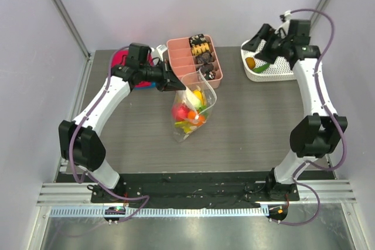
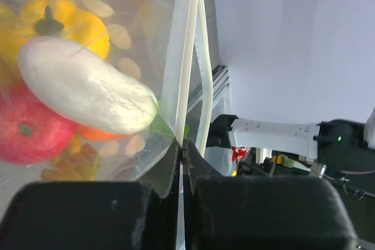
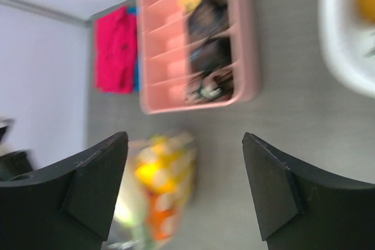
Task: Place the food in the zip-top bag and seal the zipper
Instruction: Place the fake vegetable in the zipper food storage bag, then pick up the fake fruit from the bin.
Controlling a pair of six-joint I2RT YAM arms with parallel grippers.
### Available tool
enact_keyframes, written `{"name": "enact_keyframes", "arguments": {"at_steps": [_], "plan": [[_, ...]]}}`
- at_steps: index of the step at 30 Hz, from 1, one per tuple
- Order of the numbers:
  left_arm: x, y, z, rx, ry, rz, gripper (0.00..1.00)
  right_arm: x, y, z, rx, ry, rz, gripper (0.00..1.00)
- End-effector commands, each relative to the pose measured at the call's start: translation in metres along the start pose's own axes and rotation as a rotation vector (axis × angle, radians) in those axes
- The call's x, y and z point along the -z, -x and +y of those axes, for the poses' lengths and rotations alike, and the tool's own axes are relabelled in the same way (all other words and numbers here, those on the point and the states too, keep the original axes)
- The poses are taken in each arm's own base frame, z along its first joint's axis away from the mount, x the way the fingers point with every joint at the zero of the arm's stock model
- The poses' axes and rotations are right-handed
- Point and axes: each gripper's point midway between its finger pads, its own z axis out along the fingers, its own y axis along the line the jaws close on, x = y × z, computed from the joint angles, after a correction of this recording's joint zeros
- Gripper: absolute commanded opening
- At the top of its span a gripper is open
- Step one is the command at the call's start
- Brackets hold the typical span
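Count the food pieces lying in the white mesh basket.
2: an orange-yellow fruit at the basket's left end, and a green piece beside it, toward the middle. The right arm covers part of the basket, so more may be hidden.

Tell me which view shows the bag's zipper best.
Left wrist: the zipper runs up mid-frame, pale, pinched by the left end effector. Top external shows the zip-top bag small; right wrist only blurs it.
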Motion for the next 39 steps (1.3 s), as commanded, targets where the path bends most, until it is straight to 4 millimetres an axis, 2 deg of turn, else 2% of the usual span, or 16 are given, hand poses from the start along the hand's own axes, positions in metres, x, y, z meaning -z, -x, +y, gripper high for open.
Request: {"name": "enact_keyframes", "arguments": {"at_steps": [1, 3, 4, 6, 7, 8, 10, 11, 12, 14, 15, 17, 18, 25, 33, 39], "plan": [[0.017, 0.003, -0.023, -0.092, -0.034, -0.032, 0.00, -0.011, 0.053, -0.046, 0.376, -0.094, -0.101, 0.82], [0.015, 0.004, -0.022, -0.076, -0.033, -0.029, 0.00, -0.018, 0.074, -0.074, 0.460, -0.186, -0.132, 0.80], [0.016, 0.004, -0.024, -0.077, -0.036, -0.029, 0.00, -0.026, 0.079, -0.089, 0.458, -0.216, -0.134, 0.77], [0.015, 0.005, -0.024, -0.074, -0.033, -0.031, 0.00, -0.044, 0.092, -0.132, 0.435, -0.298, -0.132, 0.75], [0.016, 0.005, -0.025, -0.079, -0.035, -0.033, 0.00, -0.050, 0.096, -0.143, 0.426, -0.316, -0.132, 0.69], [0.016, 0.006, -0.024, -0.077, -0.033, -0.035, 0.00, -0.064, 0.101, -0.163, 0.415, -0.347, -0.128, 0.67], [0.015, 0.004, -0.023, -0.069, -0.028, -0.030, 0.00, -0.073, 0.107, -0.181, 0.407, -0.377, -0.130, 0.65], [0.015, 0.005, -0.022, -0.068, -0.028, -0.029, 0.00, -0.078, 0.113, -0.184, 0.413, -0.374, -0.141, 0.64], [0.014, 0.004, -0.022, -0.065, -0.026, -0.025, 0.00, -0.092, 0.108, -0.198, 0.403, -0.385, -0.123, 0.63], [0.013, 0.005, -0.018, -0.057, -0.019, -0.023, 0.00, -0.102, 0.112, -0.204, 0.398, -0.376, -0.131, 0.63], [0.012, 0.004, -0.018, -0.055, -0.018, -0.020, 0.00, -0.114, 0.108, -0.215, 0.387, -0.377, -0.122, 0.63], [0.011, 0.005, -0.016, -0.049, -0.015, -0.018, 0.00, -0.122, 0.110, -0.220, 0.384, -0.371, -0.131, 0.63], [0.010, 0.005, -0.015, -0.047, -0.013, -0.018, 0.00, -0.132, 0.105, -0.229, 0.375, -0.368, -0.118, 0.63], [0.008, 0.003, -0.010, -0.040, 0.000, -0.009, 0.00, -0.155, 0.097, -0.238, 0.332, -0.320, -0.117, 0.68], [0.006, 0.003, -0.004, -0.034, 0.013, -0.004, 0.00, -0.168, 0.085, -0.243, 0.291, -0.304, -0.102, 0.69], [0.004, 0.002, 0.000, -0.029, 0.021, 0.002, 0.00, -0.173, 0.063, -0.255, 0.281, -0.329, -0.052, 0.73]]}}
